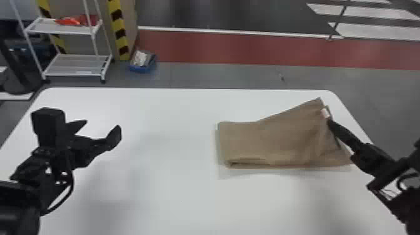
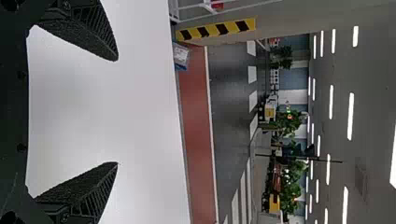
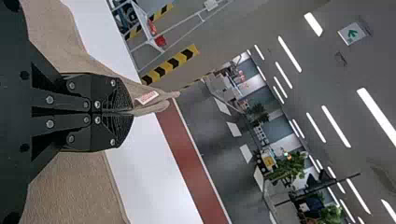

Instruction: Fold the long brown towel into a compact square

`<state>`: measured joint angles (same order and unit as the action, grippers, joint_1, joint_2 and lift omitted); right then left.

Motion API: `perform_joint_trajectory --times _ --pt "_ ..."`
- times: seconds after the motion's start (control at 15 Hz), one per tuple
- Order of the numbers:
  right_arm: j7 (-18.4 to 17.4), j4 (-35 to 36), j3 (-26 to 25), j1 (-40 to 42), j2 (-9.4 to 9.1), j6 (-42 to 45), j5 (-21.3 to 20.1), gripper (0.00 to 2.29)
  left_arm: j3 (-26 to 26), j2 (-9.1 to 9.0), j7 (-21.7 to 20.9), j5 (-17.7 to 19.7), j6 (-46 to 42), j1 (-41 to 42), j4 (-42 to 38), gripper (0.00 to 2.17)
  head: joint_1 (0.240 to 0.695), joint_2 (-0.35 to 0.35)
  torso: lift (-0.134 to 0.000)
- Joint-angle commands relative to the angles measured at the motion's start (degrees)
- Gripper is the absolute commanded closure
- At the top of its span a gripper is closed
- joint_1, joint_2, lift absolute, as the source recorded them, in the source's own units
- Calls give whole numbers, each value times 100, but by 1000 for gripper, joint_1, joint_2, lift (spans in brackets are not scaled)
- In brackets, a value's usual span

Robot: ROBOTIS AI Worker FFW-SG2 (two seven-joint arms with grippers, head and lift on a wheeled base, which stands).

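Observation:
The brown towel (image 1: 275,140) lies folded in layers on the right half of the table, its far right corner lifted beside a small white tag. At that raised edge is my right gripper (image 1: 332,123). In the right wrist view, the right gripper (image 3: 131,113) is shut on the towel (image 3: 74,182), with a pinched fold and the tag sticking out past the fingertips. My left gripper (image 1: 101,129) stands open above the table's left side, away from the towel. The left wrist view shows the left gripper (image 2: 117,112) with its fingers wide apart and nothing between them.
The white table (image 1: 175,193) extends under both arms, its far right corner close behind the raised towel. Beyond it stand a white shelf cart (image 1: 75,64) and a blue bin (image 1: 142,67) on the floor.

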<state>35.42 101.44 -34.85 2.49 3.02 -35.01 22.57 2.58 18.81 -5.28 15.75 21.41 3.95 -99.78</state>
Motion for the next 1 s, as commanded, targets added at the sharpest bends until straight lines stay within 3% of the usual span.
perform_joint_trajectory --times 0.0,0.2,0.33,0.6,0.73,0.93 --pt "0 -441 -136 -99 217 25 -51 1180 -12 9 -8 -2 0 0 55 87 695 -137 -124" --pt "0 -959 92 -205 243 201 -289 1177 49 -17 -17 -28 0 -35 125 87 695 -158 -124" --pt "0 -951 145 -205 217 218 -289 1177 58 -17 -17 -37 0 -44 125 87 695 -155 -124" --pt "-79 -89 -40 -47 199 -28 133 1177 32 -17 -17 -55 0 -53 161 87 695 -146 -124" --pt "-131 104 -207 -108 252 -204 344 1177 40 -9 -17 -55 0 -53 161 87 695 -149 -124" --pt "-140 51 -488 -222 498 -397 397 1177 58 -9 9 -169 53 18 108 87 695 -163 -124"
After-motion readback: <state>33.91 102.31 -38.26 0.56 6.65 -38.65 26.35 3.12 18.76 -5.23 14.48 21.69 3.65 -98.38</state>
